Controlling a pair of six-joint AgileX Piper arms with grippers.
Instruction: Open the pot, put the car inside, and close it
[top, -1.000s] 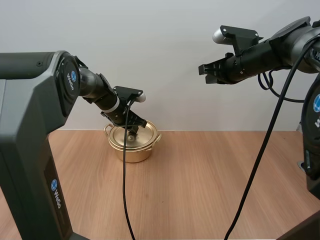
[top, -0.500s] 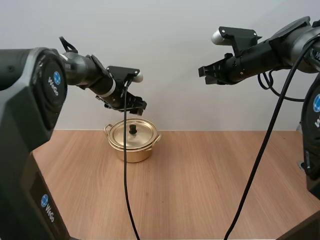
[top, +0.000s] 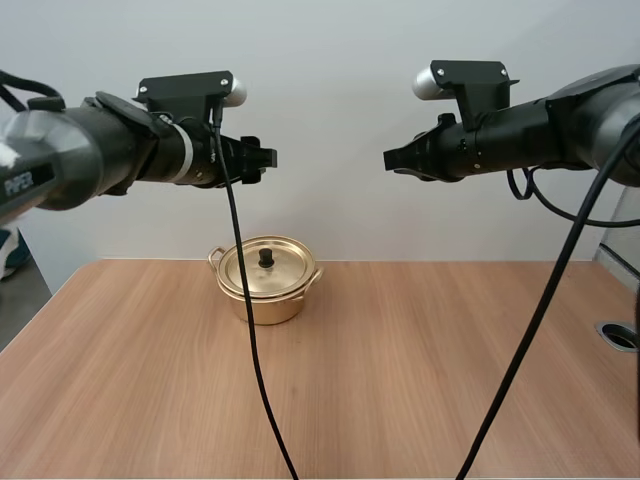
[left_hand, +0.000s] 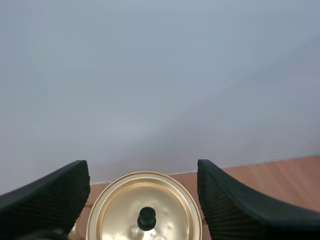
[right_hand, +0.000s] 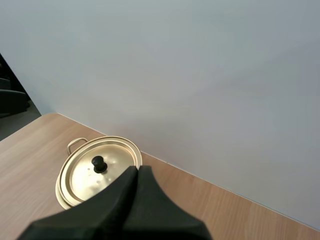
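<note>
As the lid (top: 263, 270) covers the pot (top: 268, 303) below, the left gripper (top: 268, 157) gapes wide, risen away from its knob (top: 266, 258). The right gripper (top: 391, 160) is closed, empty.

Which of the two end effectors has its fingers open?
The left end effector: its two ribbed fingers stand wide apart. The right end effector has its fingers lying together as one dark wedge.

A light wooden table (top: 400, 380) with straight grain runs back to a plain, pale grey wall (top: 330, 60). The light is soft and even, leaving only faint shadows. A round, metal-rimmed hole (top: 620, 335) sits near the table's right edge, and grey floor (top: 20, 290) shows past its left edge.
</note>
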